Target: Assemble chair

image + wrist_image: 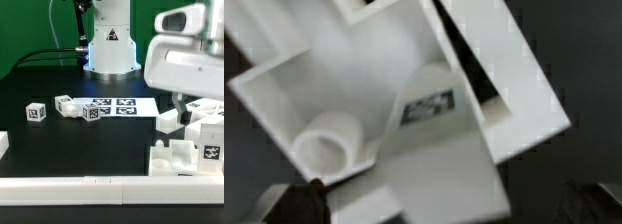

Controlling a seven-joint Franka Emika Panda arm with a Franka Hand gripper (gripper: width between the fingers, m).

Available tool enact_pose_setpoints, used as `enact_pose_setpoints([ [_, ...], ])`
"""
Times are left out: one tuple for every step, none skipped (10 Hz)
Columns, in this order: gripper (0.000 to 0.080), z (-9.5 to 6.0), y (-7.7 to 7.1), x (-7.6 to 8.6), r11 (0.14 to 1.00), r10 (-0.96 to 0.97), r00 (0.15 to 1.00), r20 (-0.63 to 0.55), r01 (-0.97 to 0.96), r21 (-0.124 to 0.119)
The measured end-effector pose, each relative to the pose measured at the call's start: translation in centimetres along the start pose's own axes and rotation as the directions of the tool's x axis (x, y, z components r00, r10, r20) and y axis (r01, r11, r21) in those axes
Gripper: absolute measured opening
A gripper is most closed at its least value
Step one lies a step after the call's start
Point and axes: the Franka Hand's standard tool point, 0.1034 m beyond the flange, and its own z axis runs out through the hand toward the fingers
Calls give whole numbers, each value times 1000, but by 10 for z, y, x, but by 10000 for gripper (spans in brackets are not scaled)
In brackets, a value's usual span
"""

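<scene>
The chair's white parts lie in two groups. A cluster of blocky slabs and bars (190, 140) with a tag stands at the exterior view's right. Three small tagged pieces (68, 106) lie at the left, by the marker board (120, 104). My gripper (180, 102) hangs over the right cluster, one finger showing below the white wrist body. In the wrist view the gripper (441, 205) is open. Its dark fingertips (299, 198) stand either side of a white slab (446, 170), with a gap on one side. Beyond are a tagged part (432, 105) and a round peg (327, 148).
The robot base (110, 45) stands at the back centre. A long white border rail (80, 186) runs along the front. Another white piece (3, 146) shows at the left edge. Black tabletop lies between the two groups of parts.
</scene>
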Motion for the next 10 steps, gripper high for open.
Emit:
enact_pose_setpoints([
  [649, -3, 3, 6, 1000, 11, 1000, 0, -11, 0],
  [649, 0, 1, 4, 1000, 7, 1000, 1, -7, -2],
  [649, 0, 1, 3, 1000, 5, 1000, 2, -5, -3],
  [649, 1, 1, 3, 1000, 6, 1000, 2, -6, -3],
  [649, 1, 2, 4, 1000, 7, 1000, 2, -7, -3],
  [649, -2, 9, 10, 1000, -17, 1000, -2, 17, 12],
  [649, -6, 21, 12, 999, -33, 999, -1, 33, 28],
  [649, -10, 32, 11, 999, -29, 1000, 9, 28, 35],
  [649, -15, 40, 12, 995, -97, 995, 11, 96, 39],
  [649, -19, 45, 13, 986, -161, 987, 6, 161, 40],
])
